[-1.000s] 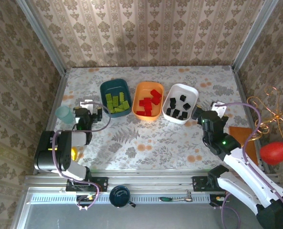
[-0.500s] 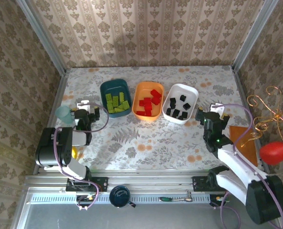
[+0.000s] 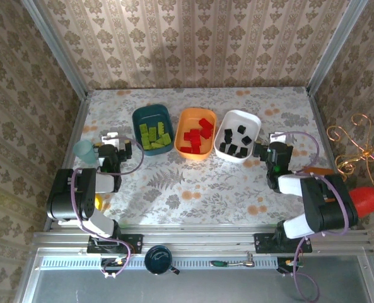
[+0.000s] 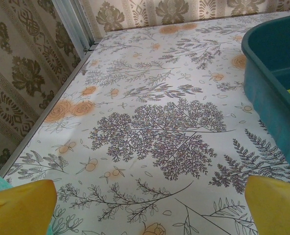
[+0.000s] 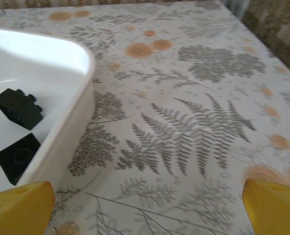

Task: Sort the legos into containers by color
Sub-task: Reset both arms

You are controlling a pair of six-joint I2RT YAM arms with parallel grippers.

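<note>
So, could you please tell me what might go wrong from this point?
1. The open right hand sits close beside the white tub. A sideways swing could nudge the tub and spill the black legos.
2. The left hand, also open, lies between the pale-blue cup and the dark teal tub, so a careless move could knock either one.

White tub (image 5: 72, 128): glossy smooth plastic. Black legos (image 5: 17, 108): matt plastic. Table cover (image 4: 159, 132): smooth, faint sheen.
</note>
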